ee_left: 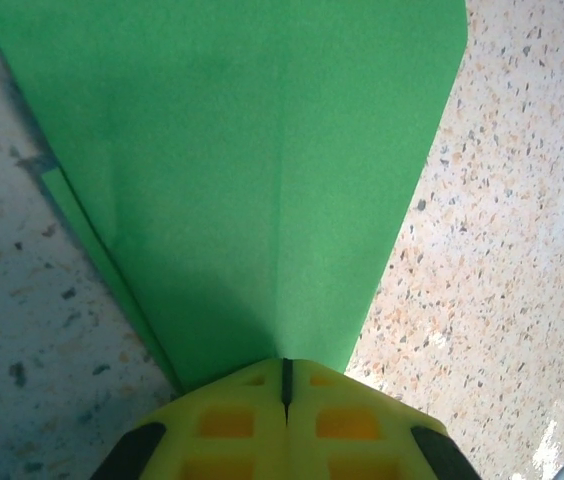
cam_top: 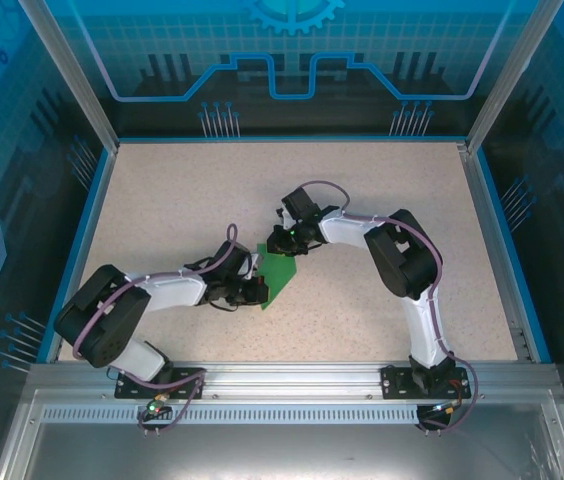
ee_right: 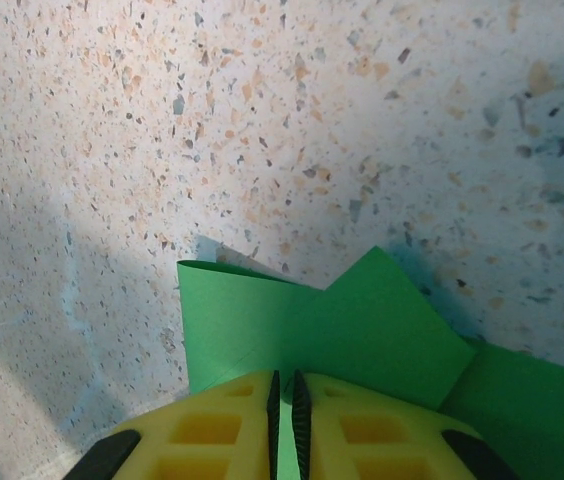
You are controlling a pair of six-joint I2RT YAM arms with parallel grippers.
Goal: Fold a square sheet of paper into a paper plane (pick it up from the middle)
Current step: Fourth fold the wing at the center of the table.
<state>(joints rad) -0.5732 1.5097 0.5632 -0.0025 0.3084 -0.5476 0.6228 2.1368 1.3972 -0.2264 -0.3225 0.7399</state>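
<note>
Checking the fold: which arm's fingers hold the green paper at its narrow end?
The left fingers: the paper tapers toward them along a centre crease. At the right fingers it forms a curled flap instead.

A robot lab cell, no question: a speckled table (cam_top: 182, 200) is boxed in by blue translucent panels (cam_top: 292, 60) printed with circuit lines and a gear, framed by aluminium posts (cam_top: 67, 70). The left arm (cam_top: 112, 315) and right arm (cam_top: 402, 260) sit bolted to a slotted metal rail (cam_top: 292, 385) along the near edge, purple cables (cam_top: 440, 290) looping along them.
</note>
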